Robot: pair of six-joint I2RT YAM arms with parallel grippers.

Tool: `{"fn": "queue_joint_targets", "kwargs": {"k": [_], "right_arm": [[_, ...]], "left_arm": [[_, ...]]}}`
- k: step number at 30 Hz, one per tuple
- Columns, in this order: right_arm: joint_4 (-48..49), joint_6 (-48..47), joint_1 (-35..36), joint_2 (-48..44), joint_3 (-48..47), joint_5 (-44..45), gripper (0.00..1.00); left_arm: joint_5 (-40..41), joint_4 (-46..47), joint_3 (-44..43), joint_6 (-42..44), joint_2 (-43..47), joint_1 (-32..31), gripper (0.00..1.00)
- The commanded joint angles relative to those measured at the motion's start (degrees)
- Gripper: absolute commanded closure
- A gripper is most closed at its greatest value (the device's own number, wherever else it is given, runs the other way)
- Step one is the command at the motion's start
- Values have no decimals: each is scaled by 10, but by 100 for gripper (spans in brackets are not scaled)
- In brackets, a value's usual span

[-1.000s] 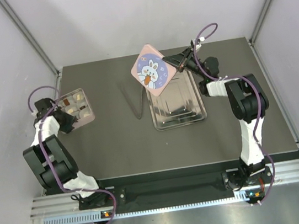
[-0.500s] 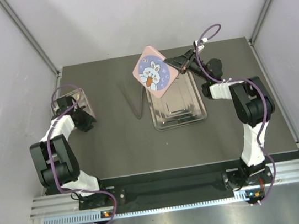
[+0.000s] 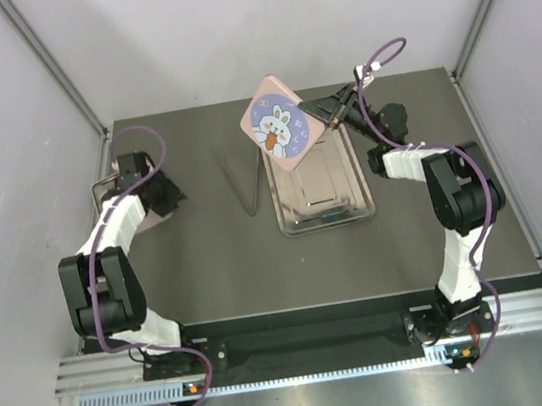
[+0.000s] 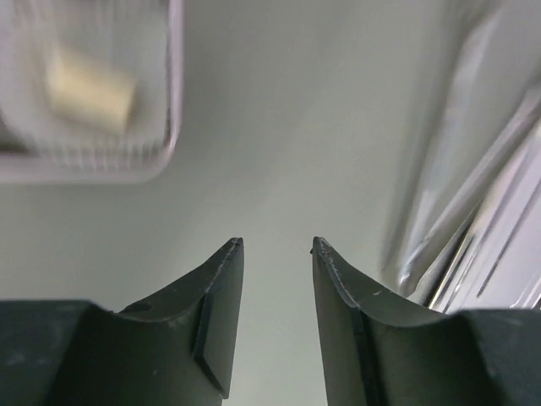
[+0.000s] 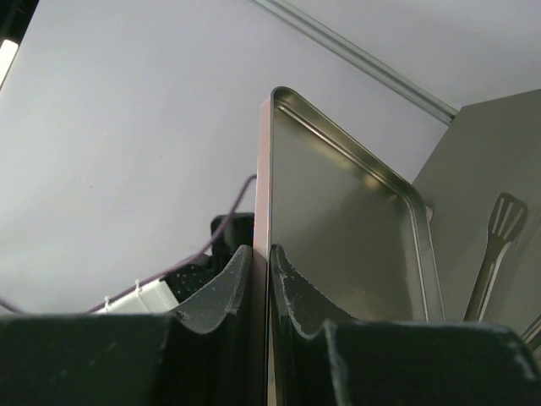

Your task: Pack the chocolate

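Pink and tilted, the rabbit lid (image 3: 283, 128) hangs over the 11 o'clock corner of the steel tray (image 3: 325, 211). Its edge is pinched tight between the fingers of the right gripper (image 5: 260, 250). At 9 o'clock on the table (image 3: 220, 271), the left gripper (image 4: 276, 245) hovers with fingers apart and nothing between them, near a corner of the pink tin (image 4: 93, 167). One cream piece of chocolate (image 4: 89, 85) lies in a tin compartment. From above, the left arm covers most of the tin. Tongs (image 3: 245, 181) lie between tin and tray.
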State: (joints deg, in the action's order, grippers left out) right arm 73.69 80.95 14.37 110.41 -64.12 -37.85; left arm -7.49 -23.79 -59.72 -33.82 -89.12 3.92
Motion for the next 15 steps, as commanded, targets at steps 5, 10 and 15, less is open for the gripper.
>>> {"fn": "queue_joint_targets", "kwargs": {"k": [5,10,15], "right_arm": [[47,-24,1,-30,-2,-10,100],[49,-25,0,-22,-9,-10,100],[43,-32,0,-16,-17,-13,100]], "left_arm": [[69,-21,-146,173,-39,2,56],[86,-34,-157,198,-78,8,56],[99,-35,-147,207,-94,8,57]]}}
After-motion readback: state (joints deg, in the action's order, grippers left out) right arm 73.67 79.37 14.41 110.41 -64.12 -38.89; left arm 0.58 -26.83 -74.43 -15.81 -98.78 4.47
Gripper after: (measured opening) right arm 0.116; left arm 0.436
